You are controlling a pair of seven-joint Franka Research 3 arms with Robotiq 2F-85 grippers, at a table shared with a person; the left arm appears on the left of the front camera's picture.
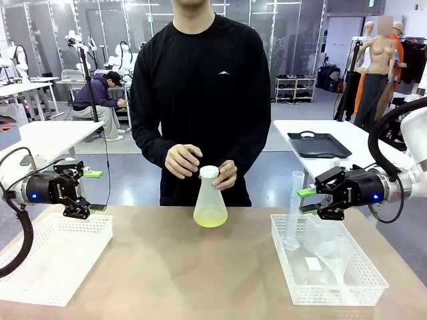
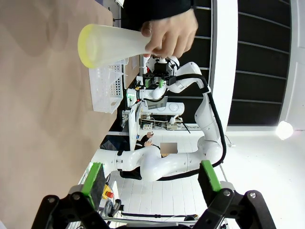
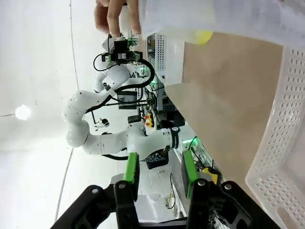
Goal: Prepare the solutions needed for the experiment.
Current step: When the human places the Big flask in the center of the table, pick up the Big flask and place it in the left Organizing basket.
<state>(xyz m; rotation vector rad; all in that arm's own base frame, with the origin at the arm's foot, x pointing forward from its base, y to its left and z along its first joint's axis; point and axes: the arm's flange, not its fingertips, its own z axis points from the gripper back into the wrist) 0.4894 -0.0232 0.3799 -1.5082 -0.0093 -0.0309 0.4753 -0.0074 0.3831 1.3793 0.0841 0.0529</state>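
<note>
Solution [image 1: 210, 217] is a shallow layer in the flask [image 1: 210, 197], centre-far on the worktop [image 1: 167, 267], with the person's hand [image 1: 227, 175] at its neck. Left gripper [image 1: 95, 191] wide open, empty. Right gripper [image 1: 307, 200] part open, empty, above the right basket [image 1: 373, 283]. Cylinder [image 1: 295, 207] sits in that basket, so measuring looks pending.

Beyond your brown table [image 1: 167, 267]: grey floor [image 1: 293, 110], a white table [image 1: 40, 137] far left, a second white table [image 1: 283, 127] far right, dark glass panels [image 1: 287, 33] behind.

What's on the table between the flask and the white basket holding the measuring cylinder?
Nothing. In the front view the tabletop is bare between the flask and that basket.
</note>
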